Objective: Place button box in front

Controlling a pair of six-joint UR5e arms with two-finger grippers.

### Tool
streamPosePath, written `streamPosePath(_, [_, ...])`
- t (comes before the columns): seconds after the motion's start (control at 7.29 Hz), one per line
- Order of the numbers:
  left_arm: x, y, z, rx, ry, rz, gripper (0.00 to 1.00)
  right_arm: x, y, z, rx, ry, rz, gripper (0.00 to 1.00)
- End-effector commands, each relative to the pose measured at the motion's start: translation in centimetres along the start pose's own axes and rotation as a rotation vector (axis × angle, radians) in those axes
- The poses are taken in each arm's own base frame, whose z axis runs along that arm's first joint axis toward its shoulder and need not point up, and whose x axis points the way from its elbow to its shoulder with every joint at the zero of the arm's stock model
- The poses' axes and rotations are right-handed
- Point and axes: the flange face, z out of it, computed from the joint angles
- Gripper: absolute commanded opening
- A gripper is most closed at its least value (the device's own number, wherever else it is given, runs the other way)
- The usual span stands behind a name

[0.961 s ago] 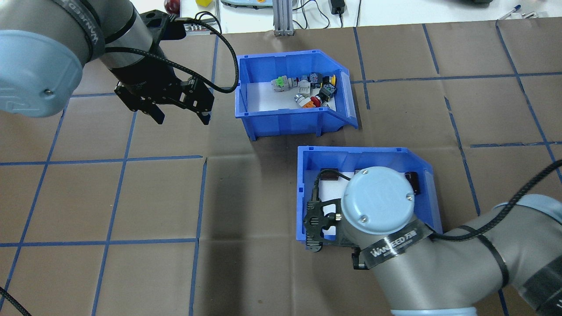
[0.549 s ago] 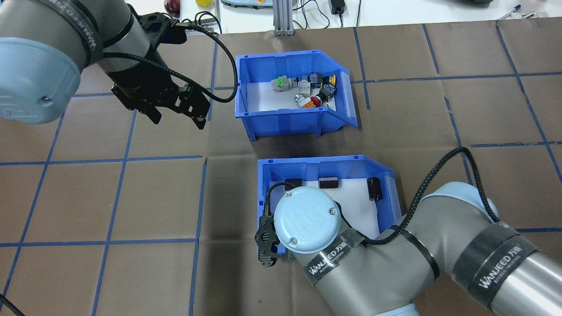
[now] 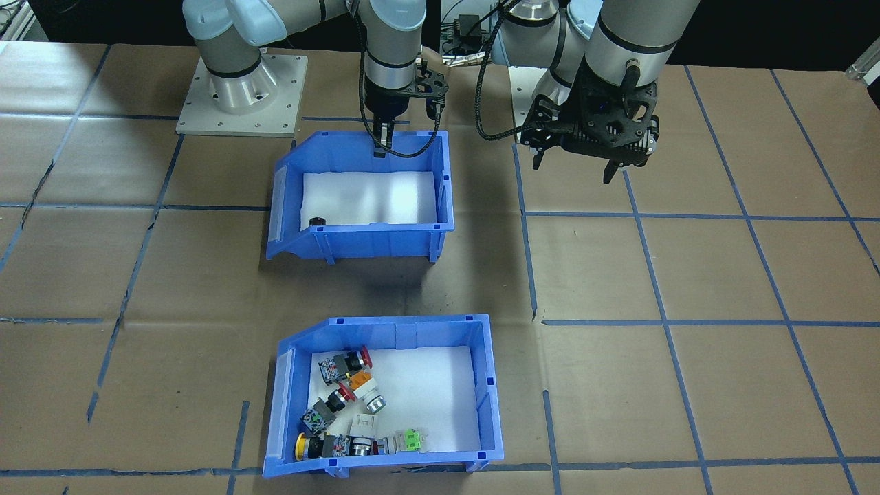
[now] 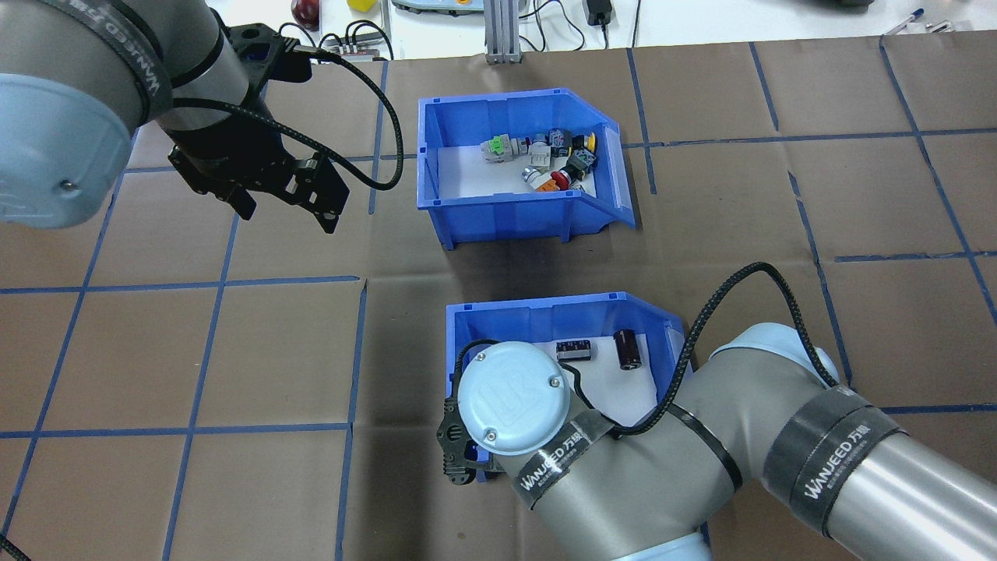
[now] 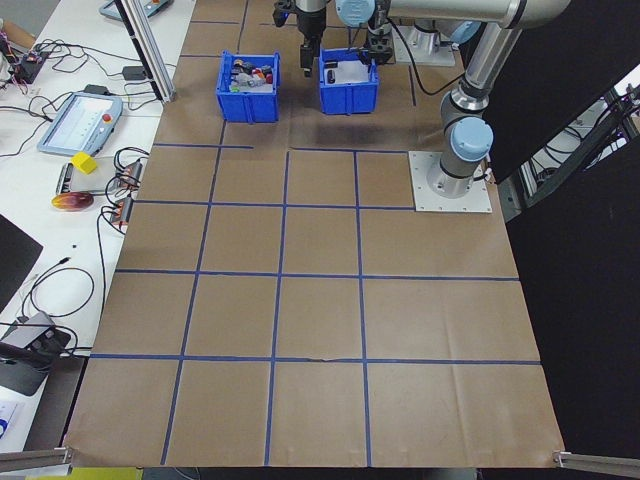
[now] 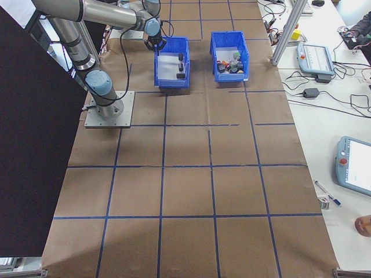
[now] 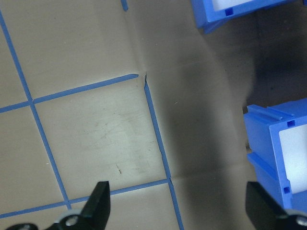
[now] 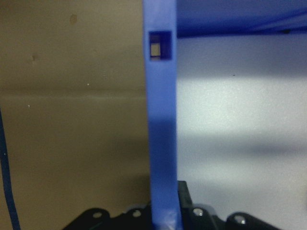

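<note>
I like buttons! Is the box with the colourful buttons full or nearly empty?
Partly full: the button box has a few buttons at one side; white liner shows elsewhere.

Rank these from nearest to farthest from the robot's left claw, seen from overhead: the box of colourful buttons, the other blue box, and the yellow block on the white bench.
From the left gripper:
1. Button box, just to its right.
2. Other blue bin, nearer the robot, on the right.
3. Yellow block, at the top edge.

Right gripper (image 4: 461, 467) dragged cylinder bin (image 4: 545, 315) leftward, nearer robot; left gripper (image 4: 284, 212) drifted left.
</note>
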Motion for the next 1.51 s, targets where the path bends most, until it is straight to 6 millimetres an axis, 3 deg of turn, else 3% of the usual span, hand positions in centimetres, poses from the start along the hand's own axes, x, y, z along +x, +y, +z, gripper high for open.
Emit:
streamPosePath(0.0, [-3.2, 1.2, 0.5, -0.008, 0.006, -0.073, 0.99, 0.6, 0.3, -1.3, 0.01, 0.018, 0.018, 1.0])
streamPosePath(0.14, [-3.1, 1.9, 0.9, -0.013, 0.005, -0.078, 0.99, 1.2, 1.1, -4.0, 0.022, 0.027, 0.038, 1.0])
streamPosePath(0.41, [-3.4, 1.1, 0.8, -0.003, -0.008, -0.074, 0.99, 1.4, 2.1, -7.9, 0.02, 0.023, 0.056, 1.0])
streamPosePath(0.55, [-3.2, 1.3, 0.0, 0.013, -0.002, -0.072, 0.99, 3.9, 3.7, -8.9, 0.026, 0.028, 0.161, 1.0])
streamPosePath(0.82, [-3.1, 1.5, -0.5, 0.022, -0.007, -0.072, 1.0, 10.1, 9.7, -10.5, 0.048, 0.045, 0.374, 1.0])
streamPosePath(0.96, [-3.2, 1.6, -0.6, 0.024, -0.014, -0.071, 1.0, 12.5, 13.3, -10.3, 0.051, 0.04, 0.477, 1.0])
streamPosePath(1.1, [-3.2, 1.6, -1.2, 0.035, -0.016, -0.071, 1.0, 14.4, 16.9, -10.3, 0.053, 0.033, 0.66, 1.0])
streamPosePath(1.37, [-3.3, 1.4, -1.8, 0.041, -0.02, -0.071, 1.0, 17.4, 21.7, -11.9, 0.105, 0.051, 0.964, 1.0])
